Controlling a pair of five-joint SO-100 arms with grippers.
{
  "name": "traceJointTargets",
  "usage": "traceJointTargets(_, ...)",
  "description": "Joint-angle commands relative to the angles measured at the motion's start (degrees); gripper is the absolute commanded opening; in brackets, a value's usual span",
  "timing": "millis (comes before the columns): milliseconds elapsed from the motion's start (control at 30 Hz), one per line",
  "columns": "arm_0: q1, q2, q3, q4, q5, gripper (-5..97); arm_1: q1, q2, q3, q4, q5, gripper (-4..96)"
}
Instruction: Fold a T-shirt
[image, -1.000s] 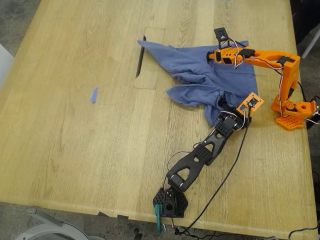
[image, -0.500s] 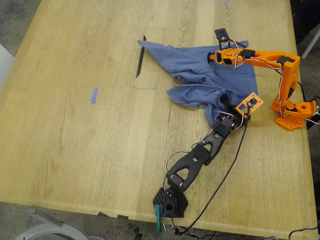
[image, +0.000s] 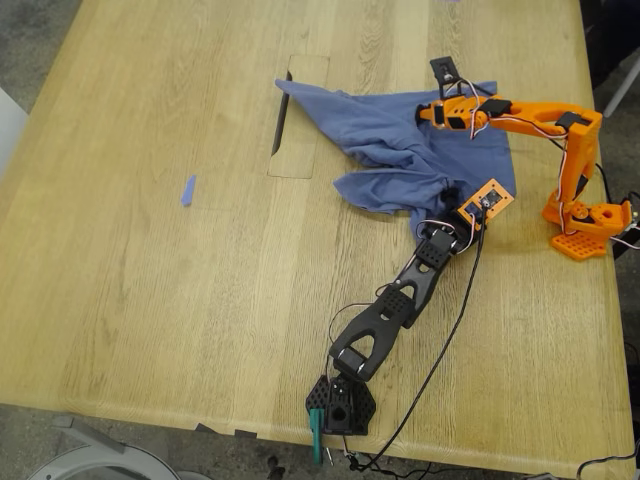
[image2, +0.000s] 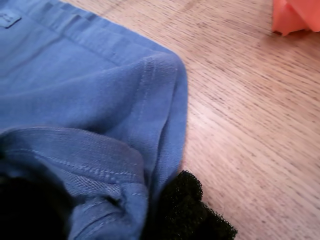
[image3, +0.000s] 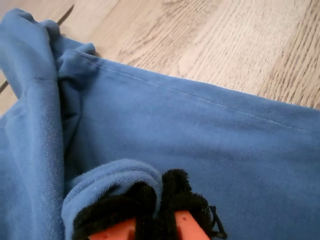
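Pale oak planks make up the broad surface (image: 150, 280), with a rectangular inset panel (image: 300, 115) cut into it toward the far side. On the exterior view's right lies the T-shirt (image: 400, 150), slate blue and rumpled, one pointed end reaching to the inset panel and the rest bunched in folds between the two arms. No print shows from here.

My first gripper (image: 452, 222), on the black arm (image: 390, 305) that rises from the near edge, has its fingers (image2: 192, 212) pinching a hemmed fold of the T-shirt (image2: 100, 110) at the cloth's near edge; the stitched hem curls over the black padding. My second gripper (image: 428, 113), on the orange arm (image: 545, 118) based at the exterior view's right, has its dark-padded fingers (image3: 177, 192) pressed on a rolled fold of the T-shirt (image3: 200, 145) at the far edge.

Well apart, toward the exterior view's left, a tiny blue scrap (image: 187, 190) lies on bare wood.
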Motion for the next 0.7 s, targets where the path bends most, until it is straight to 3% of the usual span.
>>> traceJointTargets(0, -4.8, -1.2, -1.0, 0.8, 1.2, 33, -0.3, 4.5, -0.2, -1.1, 0.0, -0.1)
traceJointTargets(200, -5.1, -1.2, -1.9, 3.3, 2.8, 25, -0.3, 4.7, -0.4, -1.1, -0.1, -0.1)
traceJointTargets(533, -4.5, -0.9, -3.2, 8.9, 3.3, 25, -0.3, 5.6, -0.4, -0.9, -0.1, -0.1)
traceJointTargets(667, -5.1, -0.5, -3.3, 9.6, 3.0, 16, -0.3, 6.1, -0.5, -0.9, -0.2, -0.1)
